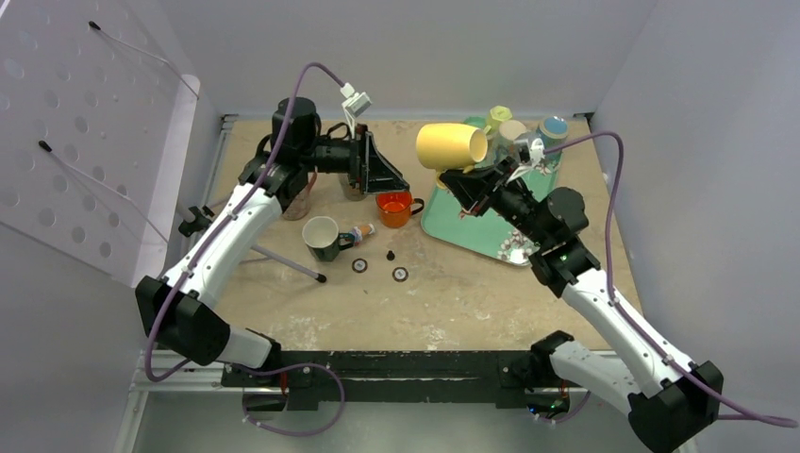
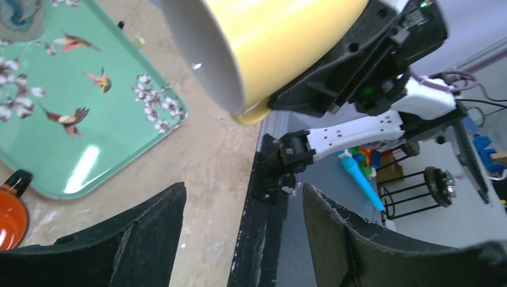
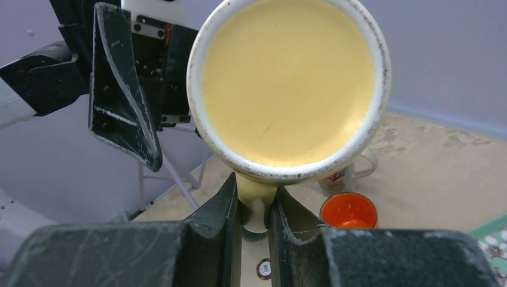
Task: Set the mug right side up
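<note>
The yellow mug (image 1: 451, 146) is in the air on its side, above the left edge of the green tray (image 1: 476, 226). My right gripper (image 1: 462, 177) is shut on the mug's handle (image 3: 256, 190) from below. The mug's scuffed base (image 3: 290, 81) faces the right wrist camera. Its grey-white inside (image 2: 203, 54) faces my left gripper. My left gripper (image 1: 385, 175) is open and empty, just left of the mug and apart from it; its wide-spread fingers (image 2: 137, 239) frame the table edge. One left finger (image 3: 122, 107) shows beside the mug in the right wrist view.
An orange mug (image 1: 393, 209) stands upright below the held mug and also shows in the right wrist view (image 3: 348, 210). A dark mug (image 1: 323, 237), a small bottle (image 1: 358, 231) and two small discs (image 1: 400, 274) lie mid-table. Several cups (image 1: 514, 127) stand at the tray's far end.
</note>
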### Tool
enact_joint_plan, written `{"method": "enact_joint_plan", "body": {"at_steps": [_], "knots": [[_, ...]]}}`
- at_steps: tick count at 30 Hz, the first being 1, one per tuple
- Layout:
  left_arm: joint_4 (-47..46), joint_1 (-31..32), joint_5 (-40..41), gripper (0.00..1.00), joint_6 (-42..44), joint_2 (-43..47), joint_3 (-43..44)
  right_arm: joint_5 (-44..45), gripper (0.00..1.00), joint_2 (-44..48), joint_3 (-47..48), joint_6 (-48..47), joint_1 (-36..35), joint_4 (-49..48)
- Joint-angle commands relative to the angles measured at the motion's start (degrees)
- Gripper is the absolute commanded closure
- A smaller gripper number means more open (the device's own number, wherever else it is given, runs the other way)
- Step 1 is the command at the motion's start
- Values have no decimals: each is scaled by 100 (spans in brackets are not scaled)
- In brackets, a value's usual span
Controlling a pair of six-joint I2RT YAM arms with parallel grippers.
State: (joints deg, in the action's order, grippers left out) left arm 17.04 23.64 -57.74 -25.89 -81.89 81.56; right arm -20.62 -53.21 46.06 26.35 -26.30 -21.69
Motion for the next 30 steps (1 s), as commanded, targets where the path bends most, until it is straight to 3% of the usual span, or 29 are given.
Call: {"method": "enact_joint_plan", "body": {"at_steps": [1, 11, 13, 15, 16, 17, 18, 19, 20, 23, 26, 30], "knots": [[-1183, -26, -617, 27, -1272, 184, 104, -64, 100, -7, 400, 157, -199, -817], [-1294, -26, -369, 33, -1320, 30, 221, -633, 100, -422, 401, 358, -855, -1355], [-1131, -27, -353, 40, -1157, 20, 317, -761, 100, -486, 326, 434, -956, -1544], [-1223, -26, -448, 54, -1238, 41, 315, -729, 100, -603, 290, 475, -1005, -1558], [-1346, -26, -504, 69, -1299, 63, 278, -669, 100, -668, 289, 458, -1008, -1533], [-1425, -26, -541, 93, -1398, 92, 215, -538, 100, -740, 300, 414, -1003, -1384], [-1421, -26, -534, 100, -1395, 126, 173, -338, 100, -777, 349, 330, -1002, -1170], [-1324, -26, -522, 100, -1286, 174, 136, -146, 97, -800, 414, 235, -1007, -903], [-1070, -26, -441, 100, -969, 252, 136, 53, 77, -816, 517, 151, -998, -530], [266, 7, 321, 100, 683, 513, 219, 963, 5, -774, 852, -266, -983, 782], [1224, 314, 1873, 100, 2302, 808, 140, 1647, 2, -538, 881, -660, -972, 1535], [2304, 913, 3073, 100, 3827, 758, 185, 2867, 2, -202, 925, -716, -836, 2536]]}}
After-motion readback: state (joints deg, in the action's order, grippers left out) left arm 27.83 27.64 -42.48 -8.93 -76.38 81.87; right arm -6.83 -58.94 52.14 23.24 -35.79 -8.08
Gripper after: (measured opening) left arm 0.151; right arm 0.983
